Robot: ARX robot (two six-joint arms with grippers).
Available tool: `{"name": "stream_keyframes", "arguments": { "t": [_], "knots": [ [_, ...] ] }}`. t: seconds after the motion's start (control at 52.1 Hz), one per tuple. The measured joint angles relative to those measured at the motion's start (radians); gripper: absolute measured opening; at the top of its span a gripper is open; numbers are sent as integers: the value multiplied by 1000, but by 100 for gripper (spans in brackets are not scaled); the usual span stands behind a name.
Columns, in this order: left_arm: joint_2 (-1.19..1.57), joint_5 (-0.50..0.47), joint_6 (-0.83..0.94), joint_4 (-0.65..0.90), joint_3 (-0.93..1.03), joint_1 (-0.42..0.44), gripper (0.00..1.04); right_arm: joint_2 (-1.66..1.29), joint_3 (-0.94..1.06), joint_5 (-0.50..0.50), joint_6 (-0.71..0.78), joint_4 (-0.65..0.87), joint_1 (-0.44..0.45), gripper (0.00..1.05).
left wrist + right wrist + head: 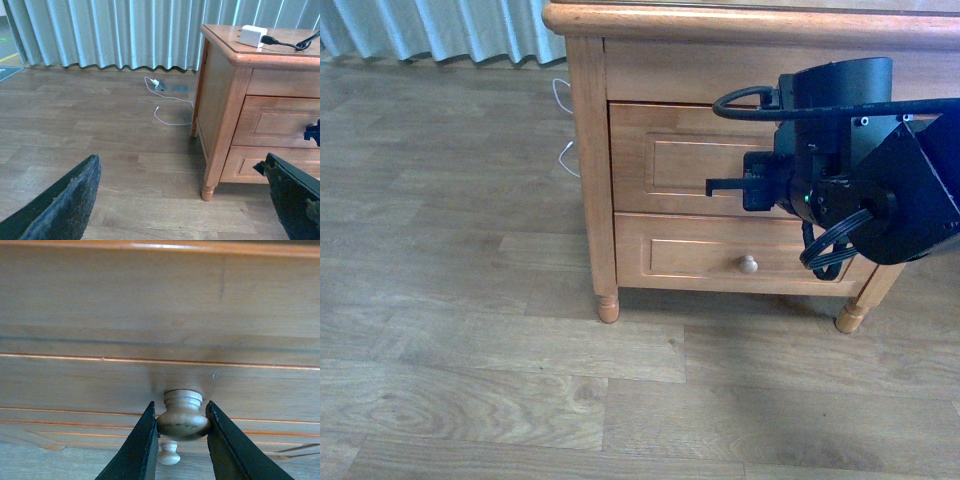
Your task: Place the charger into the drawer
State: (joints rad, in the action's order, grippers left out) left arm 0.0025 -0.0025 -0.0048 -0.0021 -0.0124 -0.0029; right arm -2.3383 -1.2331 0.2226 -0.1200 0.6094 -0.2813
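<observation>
The charger [252, 36], a small white cube with a black cable [295, 45], lies on top of the wooden nightstand [220, 100]. The upper drawer [680, 160] sits flush in the cabinet. My right gripper [183, 422] is shut on its round pale knob [183, 416], with a black finger [137, 450] pressed on each side. In the front view the right arm [850, 160] hides that knob. My left gripper [182, 200] hangs open over the floor, left of the nightstand, with nothing between its fingers [65, 200].
The shorter lower drawer [690, 255] with its own knob [748, 264] is shut below. A thin white cable [170, 107] lies on the wood floor by the curtain [125, 30]. The nightstand stands on turned legs [608, 308].
</observation>
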Motion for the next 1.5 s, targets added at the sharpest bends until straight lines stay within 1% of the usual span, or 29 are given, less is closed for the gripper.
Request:
{"name": "stream_keyframes", "arguments": {
  "t": [0.077,0.268,0.422,0.614,0.729,0.882,0.94,0.978,0.997,1.074,1.093,1.112,1.131,1.304,1.342,1.361,1.438,1.496],
  "knots": [
    [0,0,0,0,0,0,99,50,50,-44,-36,-43,8,23],
    [0,0,0,0,0,0,99,184,219,-91,-85,-103,2,23],
    [0,0,0,0,0,0,99,285,345,-127,-95,-136,-7,23],
    [0,0,0,0,0,0,99,430,533,-174,-90,-140,-31,22],
    [0,0,0,0,0,0,99,493,599,-201,-90,-157,-40,22],
    [0,0,0,0,0,0,99,517,629,-214,-92,-158,-46,23],
    [0,0,0,0,0,0,99,521,634,-215,-101,-148,-46,37],
    [0,0,0,0,0,0,99,528,636,-220,-106,-146,-46,44],
    [0,0,0,0,0,0,99,529,636,-221,-106,-146,-46,45],
    [0,0,0,0,0,0,99,559,647,-230,-112,-150,-42,58],
    [0,0,0,0,0,0,99,564,649,-232,-113,-152,-41,60],
    [0,0,0,0,0,0,99,579,655,-237,-113,-158,-38,64],
    [0,0,0,0,0,0,99,583,656,-238,-113,-160,-37,65],
    [0,0,0,0,0,0,99,733,706,-284,-104,-240,10,93],
    [0,0,0,0,0,0,99,770,717,-296,-99,-262,21,98],
    [0,0,0,0,0,0,99,797,723,-306,-95,-278,29,99],
    [0,0,0,0,0,0,99,896,744,-346,-74,-339,55,96],
    [0,0,0,0,0,0,99,982,758,-373,-59,-392,77,97]
  ]
}}
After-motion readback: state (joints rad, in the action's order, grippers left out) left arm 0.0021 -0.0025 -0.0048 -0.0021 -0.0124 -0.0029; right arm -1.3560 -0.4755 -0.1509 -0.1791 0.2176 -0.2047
